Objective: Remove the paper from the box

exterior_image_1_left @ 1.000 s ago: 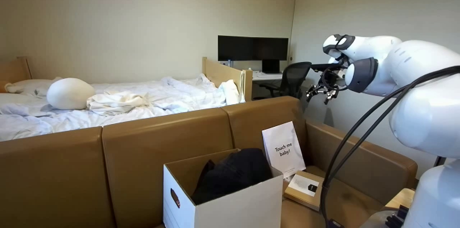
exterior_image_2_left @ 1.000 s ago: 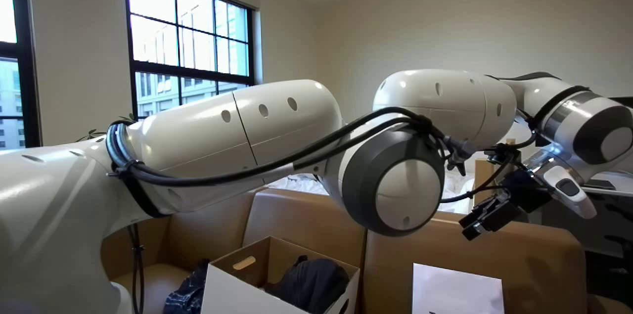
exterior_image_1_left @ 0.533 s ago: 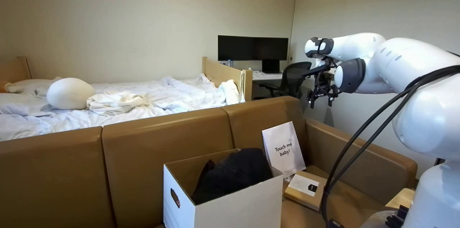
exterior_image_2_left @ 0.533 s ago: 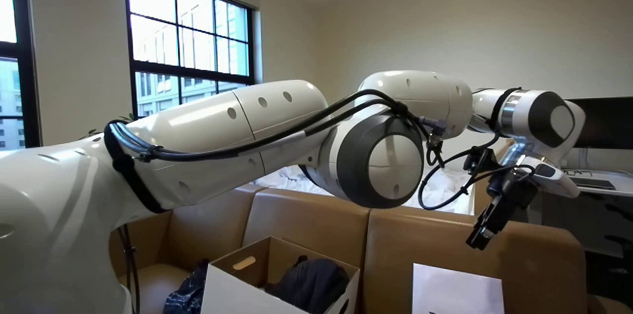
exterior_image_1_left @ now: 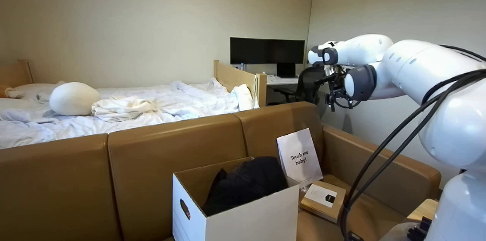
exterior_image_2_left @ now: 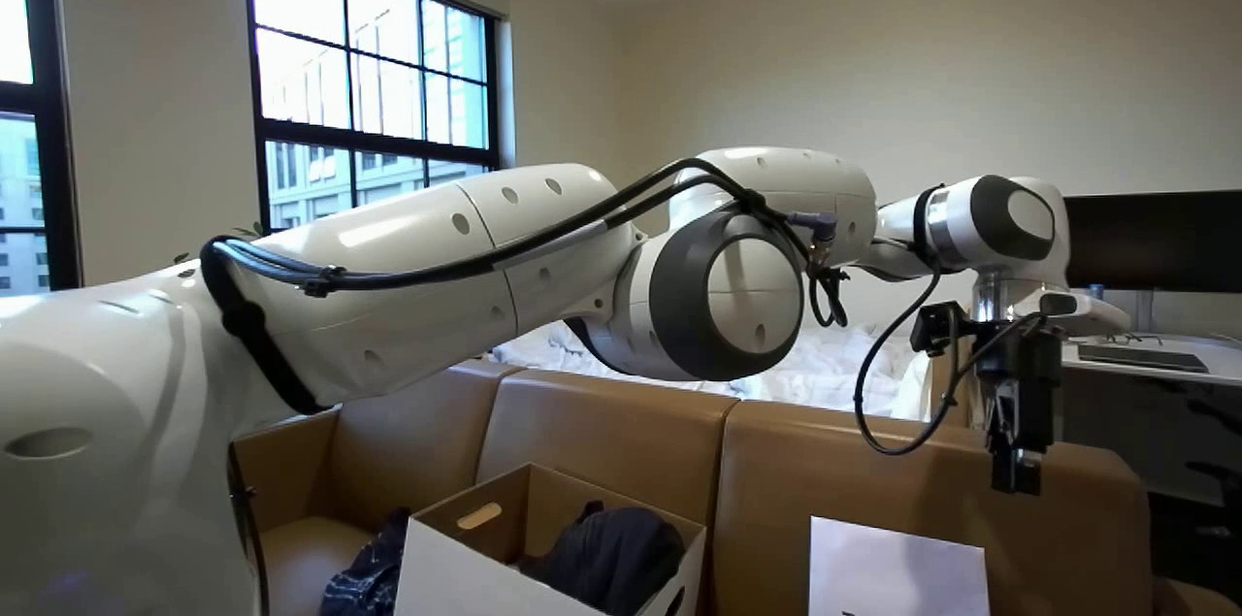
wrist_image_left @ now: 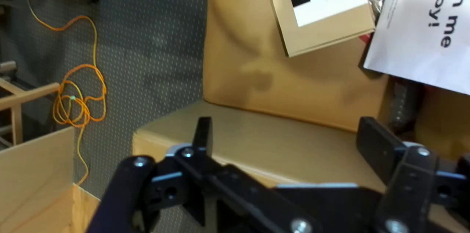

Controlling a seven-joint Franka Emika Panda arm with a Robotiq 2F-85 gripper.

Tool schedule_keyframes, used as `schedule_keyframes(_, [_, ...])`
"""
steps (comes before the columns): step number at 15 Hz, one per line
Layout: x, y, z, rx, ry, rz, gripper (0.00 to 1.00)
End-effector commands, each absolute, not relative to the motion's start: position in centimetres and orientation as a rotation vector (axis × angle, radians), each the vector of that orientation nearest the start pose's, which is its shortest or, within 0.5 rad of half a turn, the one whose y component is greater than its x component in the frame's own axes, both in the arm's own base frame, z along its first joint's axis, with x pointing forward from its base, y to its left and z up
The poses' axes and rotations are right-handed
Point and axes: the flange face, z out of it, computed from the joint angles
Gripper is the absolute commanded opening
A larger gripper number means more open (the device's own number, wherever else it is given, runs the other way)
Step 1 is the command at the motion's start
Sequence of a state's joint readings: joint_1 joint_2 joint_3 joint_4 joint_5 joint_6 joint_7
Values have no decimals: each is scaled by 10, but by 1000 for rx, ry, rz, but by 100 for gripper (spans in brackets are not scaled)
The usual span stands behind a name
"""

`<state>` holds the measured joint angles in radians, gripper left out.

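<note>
The paper [exterior_image_1_left: 300, 157] is a white sheet printed "Touch me baby!". It leans against the sofa back, outside the white box; it also shows in an exterior view [exterior_image_2_left: 898, 567] and at the right edge of the wrist view [wrist_image_left: 426, 35]. The white box [exterior_image_1_left: 250, 214] stands on the sofa beside it, with a hand-hole and dark cloth [exterior_image_1_left: 250, 180] inside; the box also shows in an exterior view [exterior_image_2_left: 475, 577]. My gripper [wrist_image_left: 286, 128] is open and empty. It [exterior_image_2_left: 1016, 475] points down, high above the armrest end, apart from the paper and box.
A small tan package [exterior_image_1_left: 322, 200] with a white label lies on the sofa seat in front of the paper. The brown sofa back [exterior_image_1_left: 178, 138] and armrest [exterior_image_1_left: 379, 153] border the seat. An orange cord [wrist_image_left: 79, 104] lies on the floor. A chair and desk stand behind the sofa.
The arm has swung left in an exterior view, and the wrist has turned so the gripper now points straight down. The paper, box and package have not moved.
</note>
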<state>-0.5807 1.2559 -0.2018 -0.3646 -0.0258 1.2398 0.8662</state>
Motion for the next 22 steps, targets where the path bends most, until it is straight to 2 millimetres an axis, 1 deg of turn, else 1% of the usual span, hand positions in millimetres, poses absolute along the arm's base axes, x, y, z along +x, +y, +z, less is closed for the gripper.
schedule_keyframes(1, [612,-474,309,-2580,2198,352,100])
schedule_keyframes(5, [627,-487,322,-2715,1971,98,100])
schedule_keyframes(8, [632,-495,331,-2788,1772,-28,100])
schedule_keyframes(10, [631,-496,334,-2815,1625,-29,100])
schedule_keyframes(14, [621,-497,342,-2865,1332,30,100])
schedule_keyframes(18, [606,-495,345,-2920,1049,167,100])
schedule_keyframes(22, [591,-490,348,-2937,765,310,100])
